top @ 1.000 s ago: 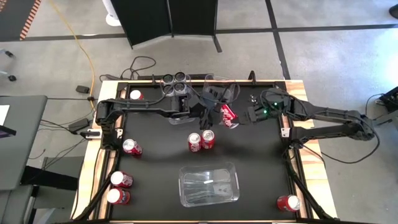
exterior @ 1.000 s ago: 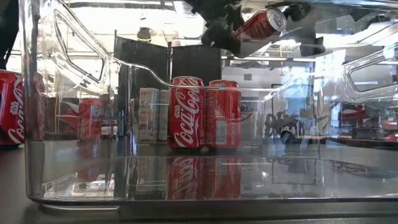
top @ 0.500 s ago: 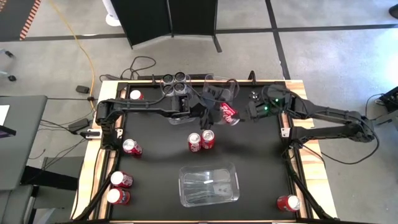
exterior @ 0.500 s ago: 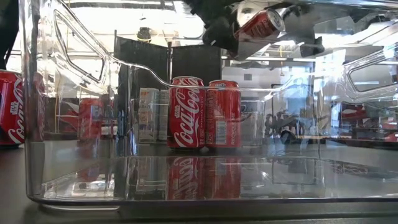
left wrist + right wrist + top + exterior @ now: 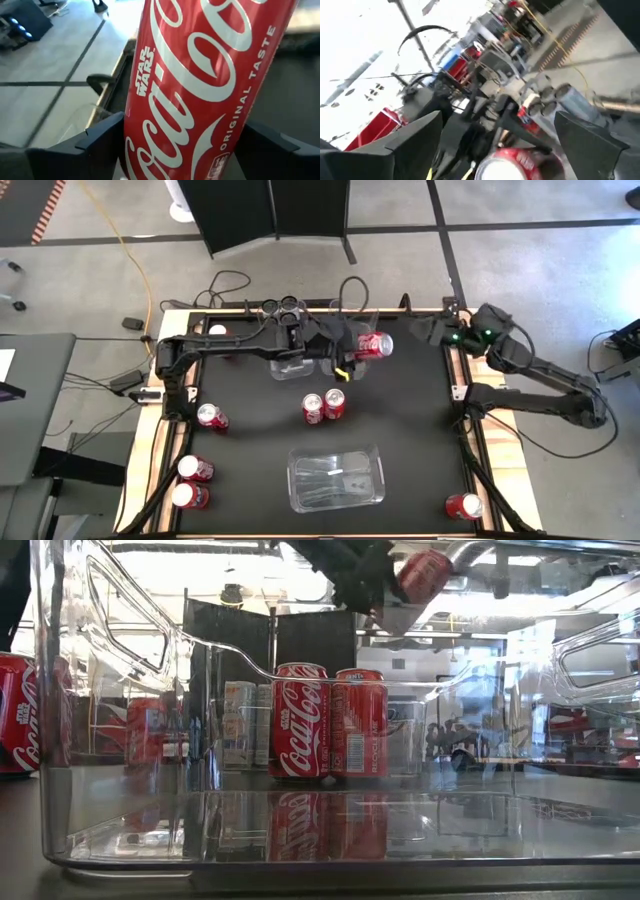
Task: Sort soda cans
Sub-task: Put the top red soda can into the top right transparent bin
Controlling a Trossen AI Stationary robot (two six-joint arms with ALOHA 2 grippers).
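A red soda can point(image 5: 373, 345) hangs high over the far middle of the table with my left gripper point(image 5: 350, 352) shut on it; it fills the left wrist view point(image 5: 200, 85). My right gripper point(image 5: 428, 330) stands open and empty near the far right edge, apart from the can point(image 5: 515, 162). Two red cans point(image 5: 323, 406) stand upright at the table's middle. Several more red cans stand along the left side point(image 5: 195, 469), and one stands at the near right corner point(image 5: 463, 506). My left gripper pinches the red can's body between its two fingers, one on each side wall point(image 5: 131, 145). The fingers slant down from the table's left. The can juts out past them toward the right, slanting up point(image 5: 425, 570) and lifted clear of the table.
A clear bin point(image 5: 336, 476) lies near the front middle. Another clear bin point(image 5: 290, 366) sits under the left arm at the far side, with silver can tops point(image 5: 284, 307) behind it. A third clear bin point(image 5: 352, 315) stands at the far edge.
My right gripper has let go of the red can and drawn back and up toward the table's right edge. My left gripper has closed on the can; it has rolled and swung a little toward the far edge. The can has turned to slant more steeply up to the right.
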